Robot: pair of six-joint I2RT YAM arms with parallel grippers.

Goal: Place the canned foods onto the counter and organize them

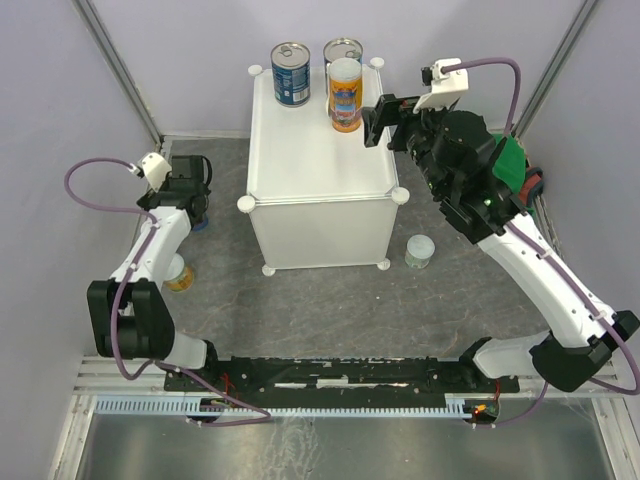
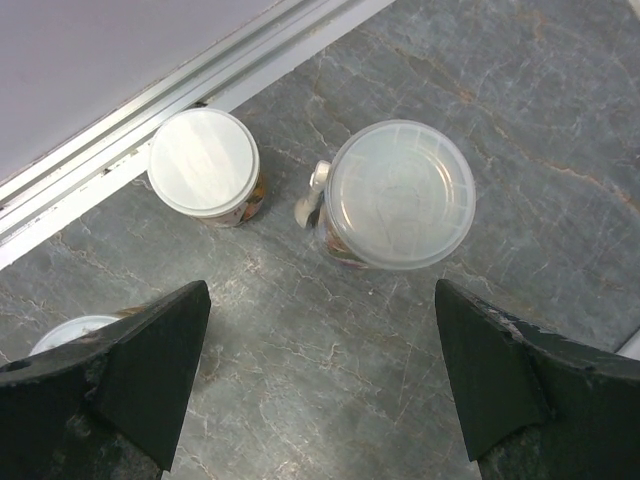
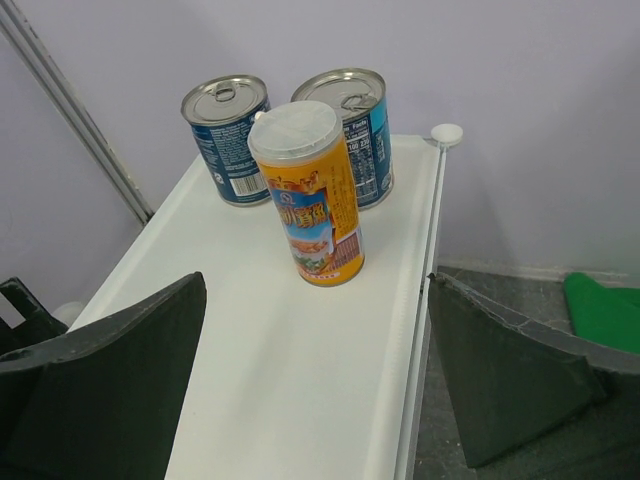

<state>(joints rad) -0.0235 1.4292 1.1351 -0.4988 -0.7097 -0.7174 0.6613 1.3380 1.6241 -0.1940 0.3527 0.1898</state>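
Cans stood in two groups. Three were already on the counter, crowded at its far end in the upper middle of the top view: two blue-labelled cans with pull-tab tops, and a tall orange can just in front of them. The rest were down on the grey floor. A pale green can sat by the counter's lower-right corner, and another can stood beside the left arm at the left of the frame.

The right gripper hung at the counter's upper-right edge, its jaws spread wide and holding nothing. In its wrist view the orange can stood upright, clear of both fingers.

The left gripper was also spread and empty, pointing down at the floor at a slant. Two white-lidded cans lay ahead of its fingertips: a larger one right of centre and a smaller one at upper left near the wall rail. A sliver of a third lid showed at lower left.

The step in hand seemed to be the left arm's pick of the next floor can. The move called for centring on the larger can, which sat ahead of the jaws and slightly right. Then the arm would descend so the fingers passed either side without nudging its neighbour. On the counter, the open near half offered room for tidy rows.
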